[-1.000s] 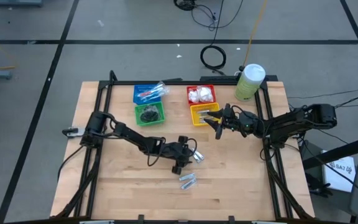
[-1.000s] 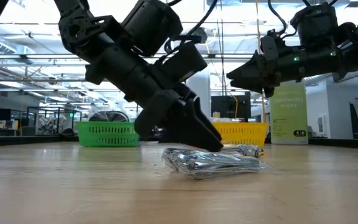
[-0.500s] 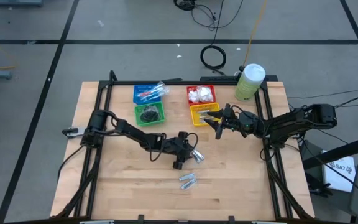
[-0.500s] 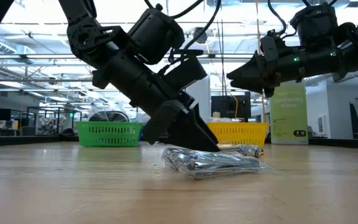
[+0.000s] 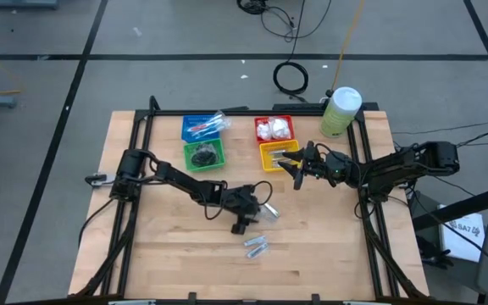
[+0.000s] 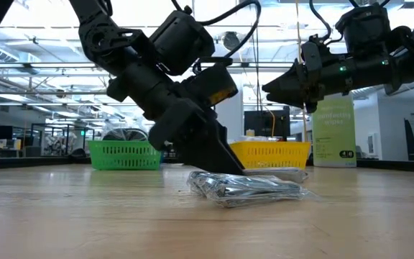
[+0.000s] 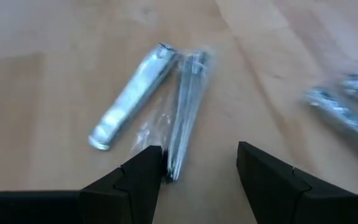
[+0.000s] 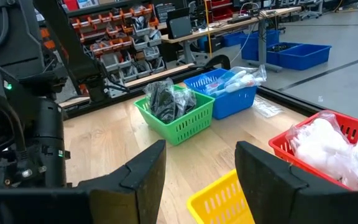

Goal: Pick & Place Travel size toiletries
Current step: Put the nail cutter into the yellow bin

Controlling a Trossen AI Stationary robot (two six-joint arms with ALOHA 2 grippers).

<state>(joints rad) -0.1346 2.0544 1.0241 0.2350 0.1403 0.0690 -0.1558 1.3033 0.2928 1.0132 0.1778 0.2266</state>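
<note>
- The left gripper [image 5: 255, 213] sits low over the counter [image 5: 159, 254] near the centre of the high view, its fingers apart and holding nothing.
- In the left wrist view, two small silver nail clippers in clear wrap lie on the wood just ahead of the gripper's open fingers [image 7: 142, 177].
- Another wrapped bundle of silver nail clippers lies lower in the high view, below that gripper.
- The blue basket [image 5: 200, 127] holds wrapped toothbrushes; the green basket [image 5: 203, 155] holds dark discs.
- The red basket [image 5: 274, 129] holds white packets.
- The right gripper [image 5: 293, 166] hovers over the yellow basket [image 5: 274, 156], fingers apart and empty.
</note>
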